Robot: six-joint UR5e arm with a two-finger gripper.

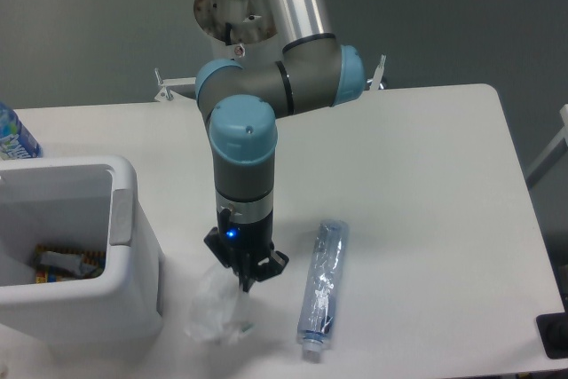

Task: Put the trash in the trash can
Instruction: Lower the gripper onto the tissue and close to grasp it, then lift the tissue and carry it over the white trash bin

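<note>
Where grey floor begins, white table.

— What does the view leave unclear?
— The black two-finger gripper covers the upper edge of the crumpled white wad, so whether the jaws grip it cannot be told.
— Anything cut off?
— The white rectangular plastic bin runs past the left edge; the items inside are too small to identify. A blue-labelled bottle is cropped there too.
</note>
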